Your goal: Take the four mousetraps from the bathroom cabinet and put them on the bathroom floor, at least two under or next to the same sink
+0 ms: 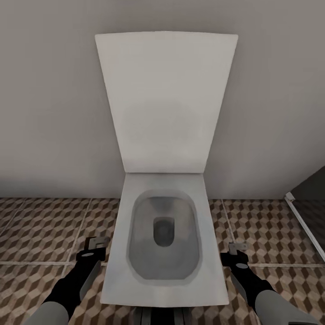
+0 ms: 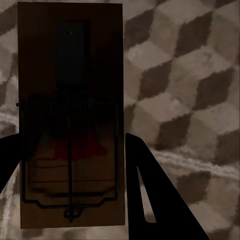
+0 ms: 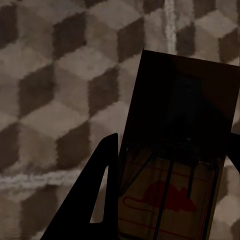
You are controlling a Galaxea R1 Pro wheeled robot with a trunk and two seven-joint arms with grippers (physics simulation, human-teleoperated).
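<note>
Bathroom, cube-pattern floor (image 1: 40, 230) under a plain grey wall (image 1: 49, 113).

Left gripper (image 1: 95, 247): closed on a trap (image 2: 70, 120), dark fingers (image 2: 155, 200) pressed against both long edges in the left wrist view. Trap held above the tiles, not lying on them. Wooden slab, wire bar and spring across the middle, red print near the gripped end.

Right gripper (image 1: 238, 253): same state, clamped on a second trap (image 3: 180, 150), one finger (image 3: 95, 195) tight on the long edge, opposite finger barely seen at the frame edge. Red mouse print under the wire. Also held over the tiles, pale grout lines behind it.

Both arms low, reaching forward, one each side of a white toilet (image 1: 164, 253). Left gripper just beside the bowl's left rim, right gripper just beside the right rim. Traps themselves too small and end-on to make out from the head view.

Toilet lid (image 1: 164, 99) up, leaning back on the wall. Bowl grey inside, dark drain at centre.

White-edged dark panel (image 1: 309, 212) at floor's far right edge.
</note>
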